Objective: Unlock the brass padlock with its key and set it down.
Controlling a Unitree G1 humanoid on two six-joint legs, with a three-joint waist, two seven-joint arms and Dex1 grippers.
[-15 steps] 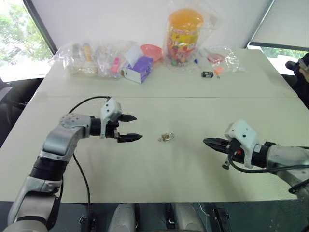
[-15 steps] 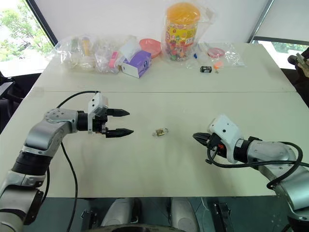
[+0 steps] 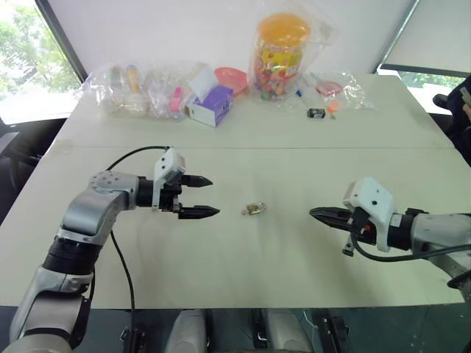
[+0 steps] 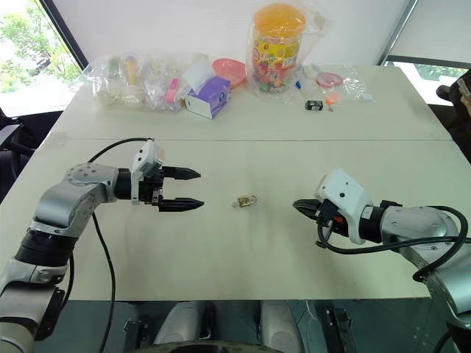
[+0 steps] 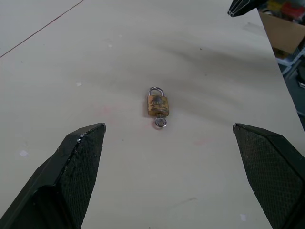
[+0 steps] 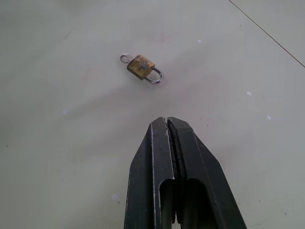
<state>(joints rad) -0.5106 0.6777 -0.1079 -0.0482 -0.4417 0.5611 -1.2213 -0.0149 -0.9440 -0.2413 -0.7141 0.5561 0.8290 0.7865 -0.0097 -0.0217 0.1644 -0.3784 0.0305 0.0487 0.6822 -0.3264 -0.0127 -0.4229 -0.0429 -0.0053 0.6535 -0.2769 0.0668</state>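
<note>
Pale and bare in its near half, the counter (image 3: pixel 243 272) carries a row of clear bags, a purple box (image 3: pixel 210 105) and an orange-lidded jar (image 3: pixel 280 55) along its far edge, well beyond my reach for now. Between my two pincers lies the brass padlock (image 3: pixel 254 209), flat on the wood and touching nothing else. My left pincer (image 3: pixel 197 196) stands wide, its two black fingers spread and aimed straight at the lock; my right pincer (image 3: pixel 318 215) is pressed fully together and points at it from the other side. The lock lies nearer my left pincer than my right, I judge, though not by much. Seen along my left fingers, its long axis runs away from me, silver shackle at the far end and a small ring, likely the key's, at the near end. The body is dull gold with scuffed, darker patches. Neither pincer touches it yet, so the grasp is still to come.
</note>
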